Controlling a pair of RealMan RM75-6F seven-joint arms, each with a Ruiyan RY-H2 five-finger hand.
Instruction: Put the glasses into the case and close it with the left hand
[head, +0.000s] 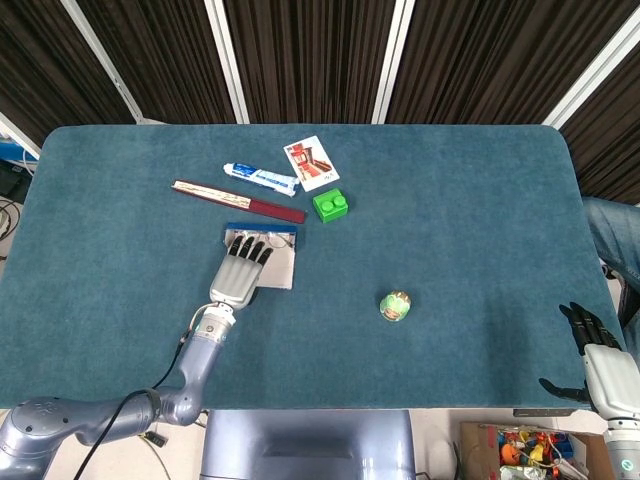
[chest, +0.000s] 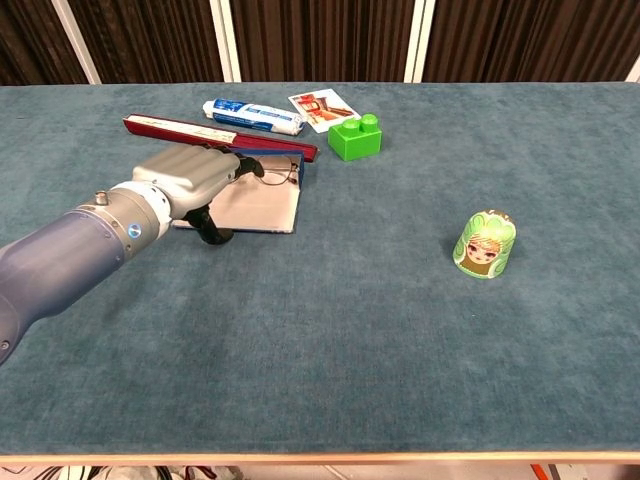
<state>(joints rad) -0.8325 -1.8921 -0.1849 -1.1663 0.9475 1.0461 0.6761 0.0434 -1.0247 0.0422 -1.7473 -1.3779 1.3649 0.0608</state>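
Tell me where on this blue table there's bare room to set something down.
Free: the broad stretch right of the green toy brick and beyond the small green doll figure, plus the near strip along the table front edge. Crowded: the far-left cluster of toothpaste tube, picture card, dark red chopstick box, and open glasses case under the left hand.

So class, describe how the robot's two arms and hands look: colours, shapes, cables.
The left arm is a smooth blue-grey tube with a silver wrist collar and a black cable. The left hand is silver-backed with black fingertips; the right hand looks the same.
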